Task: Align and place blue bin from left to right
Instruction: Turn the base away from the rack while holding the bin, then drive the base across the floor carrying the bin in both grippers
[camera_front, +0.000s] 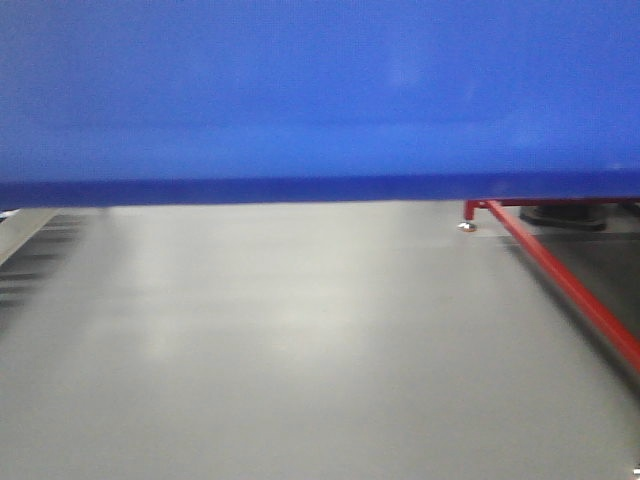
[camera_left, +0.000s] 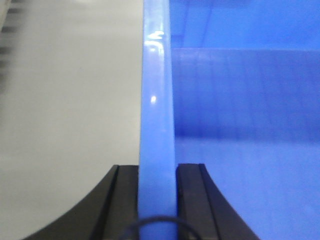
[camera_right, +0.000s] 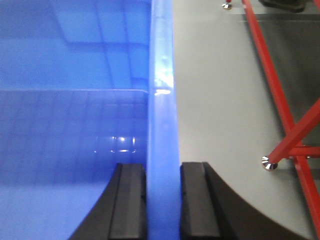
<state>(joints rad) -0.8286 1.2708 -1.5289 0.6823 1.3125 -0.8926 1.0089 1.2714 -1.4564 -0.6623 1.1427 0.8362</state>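
Rims of the blue bin (camera_front: 320, 90) sit clamped in left claw (camera_left: 157, 172) and right claw (camera_right: 163, 170).

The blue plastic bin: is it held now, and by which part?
The left hand and the right hand each clamp the thick rim of the large blue rigid plastic bin, one on its left wall, one on its right.
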